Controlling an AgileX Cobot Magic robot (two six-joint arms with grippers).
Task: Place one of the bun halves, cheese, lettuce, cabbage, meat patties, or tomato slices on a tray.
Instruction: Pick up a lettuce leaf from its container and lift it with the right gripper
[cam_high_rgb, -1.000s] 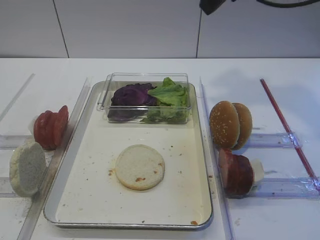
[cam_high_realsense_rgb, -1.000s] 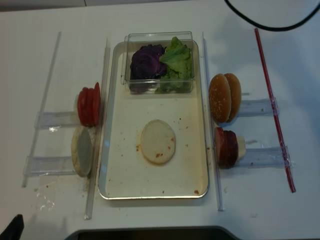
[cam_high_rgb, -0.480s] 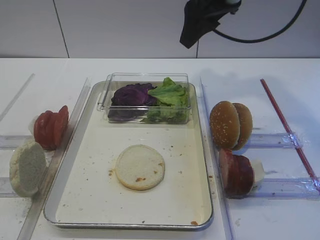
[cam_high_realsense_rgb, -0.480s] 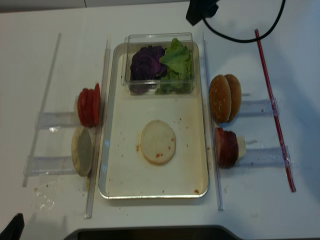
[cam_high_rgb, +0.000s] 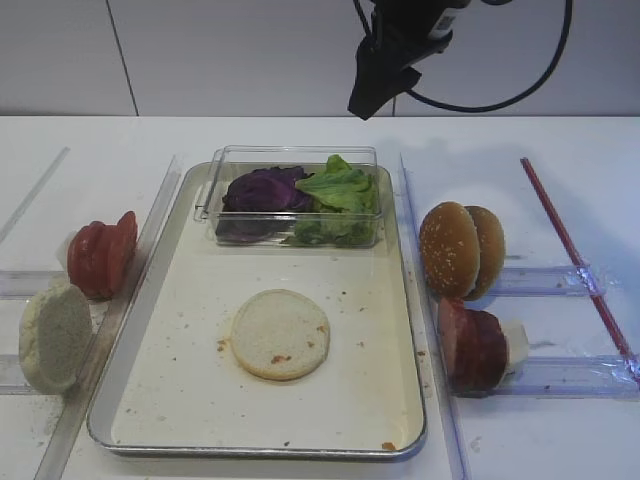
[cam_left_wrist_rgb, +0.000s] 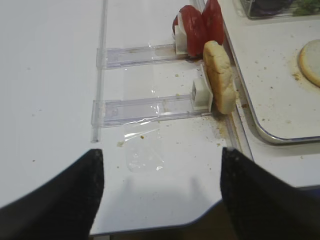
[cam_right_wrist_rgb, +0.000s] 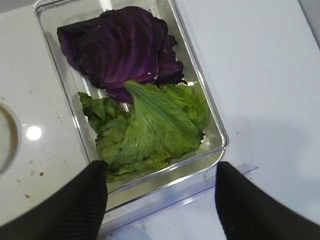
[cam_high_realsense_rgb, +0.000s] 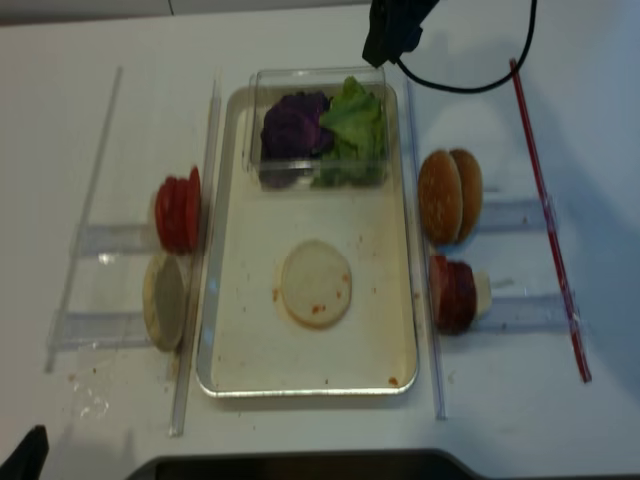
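Right claw (cam_right_wrist_rgb: 160, 200) up high, jaws spread wide and empty — poised over the clear box (cam_right_wrist_rgb: 212, 127).
Directly beneath: lettuce (cam_right_wrist_rgb: 150, 125), cabbage (cam_right_wrist_rgb: 120, 47) just beyond it. Flat bun half (cam_high_rgb: 279, 334) on the tray (cam_high_rgb: 400, 400), well clear — open air alone stands between fingers and leaves.

Cabbage (cam_high_rgb: 262, 188) lies left of lettuce (cam_high_rgb: 340, 192) in the box (cam_high_rgb: 210, 190) on the tray (cam_high_rgb: 180, 400).
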